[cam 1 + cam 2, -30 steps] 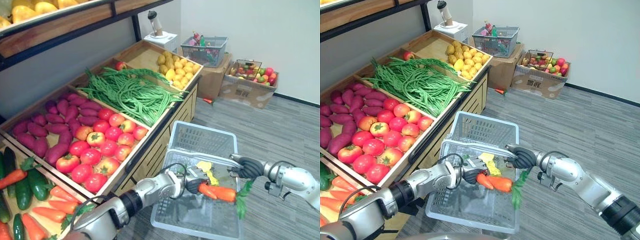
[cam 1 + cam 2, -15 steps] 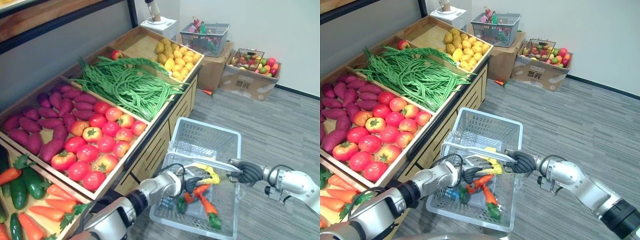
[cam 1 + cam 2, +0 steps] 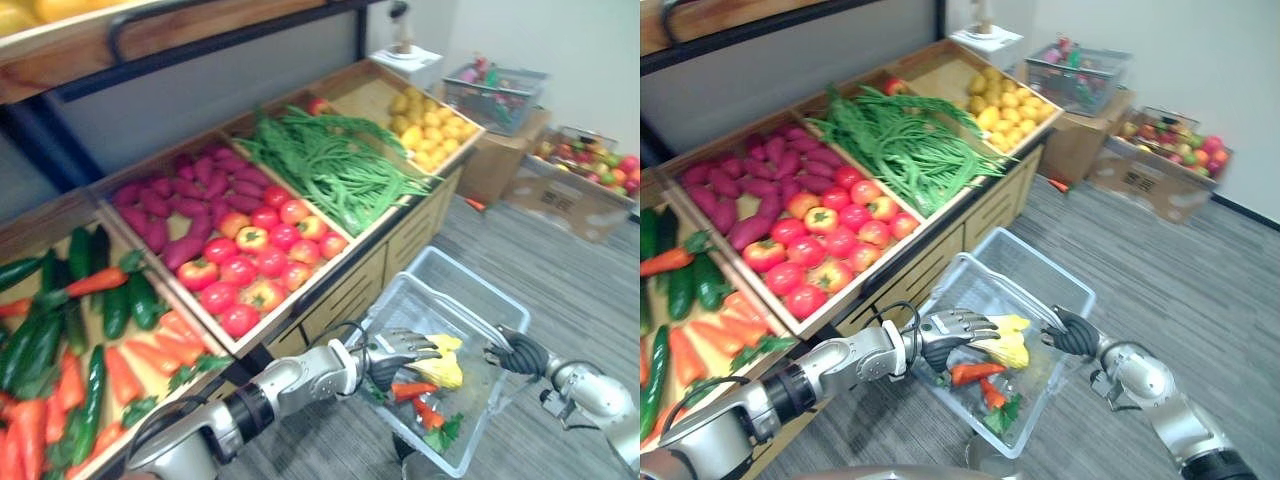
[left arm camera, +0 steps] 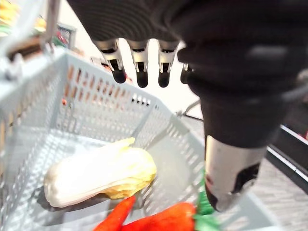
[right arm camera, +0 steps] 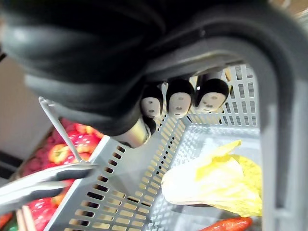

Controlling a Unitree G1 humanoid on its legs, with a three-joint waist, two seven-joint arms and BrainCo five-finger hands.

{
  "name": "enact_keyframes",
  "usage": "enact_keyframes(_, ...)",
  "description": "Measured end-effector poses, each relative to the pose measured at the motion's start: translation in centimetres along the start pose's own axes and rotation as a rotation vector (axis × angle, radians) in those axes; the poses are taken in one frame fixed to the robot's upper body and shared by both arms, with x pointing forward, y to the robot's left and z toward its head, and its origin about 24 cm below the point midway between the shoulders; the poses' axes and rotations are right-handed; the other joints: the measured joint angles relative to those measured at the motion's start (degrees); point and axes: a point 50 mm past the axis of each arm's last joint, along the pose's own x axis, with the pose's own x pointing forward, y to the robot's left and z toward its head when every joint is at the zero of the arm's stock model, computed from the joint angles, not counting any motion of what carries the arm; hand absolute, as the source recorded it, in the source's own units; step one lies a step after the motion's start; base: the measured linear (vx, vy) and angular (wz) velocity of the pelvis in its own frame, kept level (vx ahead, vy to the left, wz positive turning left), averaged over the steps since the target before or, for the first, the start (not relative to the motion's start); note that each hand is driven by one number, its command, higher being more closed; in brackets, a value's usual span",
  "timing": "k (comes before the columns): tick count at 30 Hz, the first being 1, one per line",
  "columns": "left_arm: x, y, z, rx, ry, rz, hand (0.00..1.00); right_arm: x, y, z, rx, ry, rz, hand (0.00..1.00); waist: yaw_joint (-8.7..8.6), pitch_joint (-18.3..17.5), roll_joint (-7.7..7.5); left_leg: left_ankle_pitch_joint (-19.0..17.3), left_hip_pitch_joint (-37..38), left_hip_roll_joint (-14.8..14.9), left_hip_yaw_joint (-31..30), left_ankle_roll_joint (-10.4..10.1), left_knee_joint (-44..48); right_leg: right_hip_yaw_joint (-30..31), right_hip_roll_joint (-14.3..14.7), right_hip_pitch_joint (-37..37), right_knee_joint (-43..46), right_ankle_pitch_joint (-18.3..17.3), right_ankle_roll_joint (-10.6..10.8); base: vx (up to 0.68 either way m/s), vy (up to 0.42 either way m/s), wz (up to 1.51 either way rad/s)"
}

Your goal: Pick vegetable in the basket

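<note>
A light grey plastic basket [image 3: 418, 300] hangs beside the produce stand. My right hand [image 3: 516, 353] is shut on its handle [image 5: 269, 101], with the fingers [image 5: 180, 100] curled round the bar. Two orange carrots [image 3: 412, 390] with green tops lie in the basket next to a pale yellow cabbage [image 3: 441, 369]. My left hand [image 3: 398, 351] hovers over the basket's near rim with straight fingers [image 4: 139, 72] and nothing in it. Below that hand lie the cabbage [image 4: 101, 173] and a carrot [image 4: 163, 219].
The wooden stand on the left has bins of carrots and cucumbers [image 3: 70, 340], tomatoes [image 3: 260, 265], purple sweet potatoes [image 3: 185, 195], green beans [image 3: 335, 165] and yellow produce [image 3: 432, 130]. Cardboard boxes with fruit [image 3: 585, 175] and another basket [image 3: 490, 90] stand by the far wall.
A second ago my left hand held a carrot over the basket; it has let go and opened, and the carrot lies inside. The camera has swung left. The right hand keeps its hold.
</note>
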Motion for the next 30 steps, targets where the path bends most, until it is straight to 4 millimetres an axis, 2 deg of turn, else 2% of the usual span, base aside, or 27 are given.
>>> enact_keyframes(3, -1.3, 1.7, 2.3, -0.043, -0.104, 0.094, 0.00, -0.8, 1.3, -4.1, 0.128, 0.204, -0.128, 1.00, 1.71, -0.77, -0.59, 1.81, -2.06, -2.11, -6.08, 1.44, -2.63, -5.44, -2.37, 1.40, -0.11, 0.01, 0.00, -0.04, 0.024, 0.89)
enact_keyframes(5, -2.8, 2.4, 2.9, -0.078, -0.111, 0.156, 0.00, -1.5, 2.5, -6.2, 0.246, 0.308, -0.206, 1.00, 2.14, -1.71, -0.83, 3.13, -3.01, -3.50, -9.55, 2.04, -4.73, -8.32, -3.57, 2.34, -0.48, 0.01, 0.00, -0.03, 0.028, 0.92)
enact_keyframes(8, -5.3, 4.0, 2.8, -0.131, -0.057, 0.298, 0.00, -2.9, 4.9, -9.2, 0.472, 0.463, -0.351, 1.00, 3.29, -3.61, -1.58, 6.13, -4.54, -6.18, -14.56, 3.17, -9.12, -12.75, -5.14, 3.18, -1.17, 0.00, 0.00, -0.02, 0.016, 0.90)
enact_keyframes(10, -7.0, 5.3, 2.0, -0.179, 0.012, 0.431, 0.00, -3.9, 6.8, -11.2, 0.663, 0.572, -0.451, 1.00, 3.37, -4.69, -2.15, 8.12, -5.23, -7.92, -18.30, 3.42, -12.09, -15.92, -6.20, 4.17, -2.43, 0.00, -0.01, -0.02, 0.004, 1.02)
enact_keyframes(11, -8.3, 6.1, 1.4, -0.192, 0.066, 0.532, 0.00, -4.7, 8.4, -12.2, 0.779, 0.650, -0.507, 1.00, 4.08, -4.89, -2.41, 9.57, -5.62, -8.78, -20.46, 3.76, -13.97, -18.11, -6.70, 4.98, -3.11, -0.01, -0.02, 0.00, 0.009, 0.75)
enact_keyframes(12, -8.8, 6.4, 1.1, -0.195, 0.090, 0.572, 0.00, -5.0, 9.1, -12.6, 0.818, 0.686, -0.525, 1.00, 4.53, -4.98, -2.39, 10.42, -5.81, -9.17, -21.53, 3.89, -14.76, -18.95, -6.84, 5.10, -3.22, -0.01, -0.02, -0.02, 0.009, 0.99)
enact_keyframes(14, -11.3, 7.4, 0.0, -0.209, 0.208, 0.745, 0.00, -6.2, 12.4, -13.4, 0.954, 0.820, -0.556, 1.00, 4.97, -5.14, -2.23, 13.34, -6.88, -10.67, -26.61, 4.50, -18.19, -23.77, -7.50, 6.58, -3.82, -0.40, 0.15, -0.05, 0.015, 1.06)
enact_keyframes(15, -11.9, 7.5, -0.2, -0.210, 0.240, 0.788, 0.00, -6.5, 13.2, -13.4, 0.984, 0.850, -0.563, 1.00, 4.99, -5.08, -2.37, 13.77, -7.26, -10.82, -27.98, 4.56, -18.55, -24.85, -7.77, 6.98, -3.81, -1.00, 0.28, -0.05, 0.010, 1.18)
enact_keyframes(16, -13.2, 7.7, -0.7, -0.224, 0.318, 0.901, 0.00, -7.3, 15.4, -13.5, 1.054, 0.927, -0.565, 1.00, 5.37, -5.19, -2.68, 14.44, -8.26, -11.53, -30.96, 4.65, -18.72, -27.10, -8.32, 7.97, -3.80, -2.31, 0.59, -0.04, 0.008, 0.97)
enact_keyframes(20, -16.1, 7.6, -1.3, -0.283, 0.462, 1.197, 0.00, -9.3, 19.2, -13.3, 1.114, 1.076, -0.517, 1.00, 7.15, -5.40, -2.68, 15.72, -10.07, -11.99, -35.93, 4.63, -18.77, -31.82, -8.23, 9.38, -3.50, -4.02, -0.07, -0.04, 0.007, 0.70)
enact_keyframes(22, -17.4, 7.3, -1.6, -0.321, 0.538, 1.339, 0.00, -10.1, 19.5, -13.5, 1.132, 1.112, -0.549, 1.00, 7.70, -5.46, -2.60, 16.37, -11.06, -12.12, -37.69, 4.80, -18.77, -33.52, -8.17, 9.59, -3.52, -4.15, -0.18, -0.04, 0.004, 0.53)
enact_keyframes(23, -18.8, 6.4, -1.8, -0.339, 0.626, 1.430, 0.00, -10.3, 19.7, -13.6, 1.155, 1.131, -0.575, 1.00, 7.73, -5.51, -2.82, 16.80, -11.70, -12.13, -38.88, 4.82, -18.77, -34.68, -8.00, 9.78, -3.51, -4.22, -0.26, -0.04, 0.004, 0.37)
enact_keyframes(25, -19.9, 5.3, -2.3, -0.378, 0.715, 1.490, 0.00, -10.5, 20.0, -13.5, 1.164, 1.143, -0.584, 1.00, 7.75, -5.56, -2.84, 17.15, -12.25, -12.12, -39.77, 4.80, -18.77, -35.48, -7.89, 9.79, -3.53, -4.22, -0.28, -0.04, 0.003, 0.32)
enact_keyframes(28, -21.6, 0.6, -4.7, -0.488, 0.990, 1.467, 0.00, -10.4, 20.2, -13.4, 1.165, 1.148, -0.591, 1.00, 7.68, -5.69, -2.71, 17.40, -12.74, -12.41, -41.83, 4.92, -18.77, -37.32, -7.84, 10.44, -3.59, -4.39, -0.51, -0.02, 0.002, 0.25)
enact_keyframes(30, -23.1, -4.3, -6.1, -0.604, 1.252, 1.384, 0.00, -9.8, 20.4, -13.0, 1.179, 1.132, -0.585, 1.00, 7.62, -5.65, -2.93, 17.26, -12.74, -12.47, -42.28, 5.13, -18.78, -38.13, -7.82, 10.85, -3.87, -4.65, -0.60, -0.01, 0.000, 0.14)
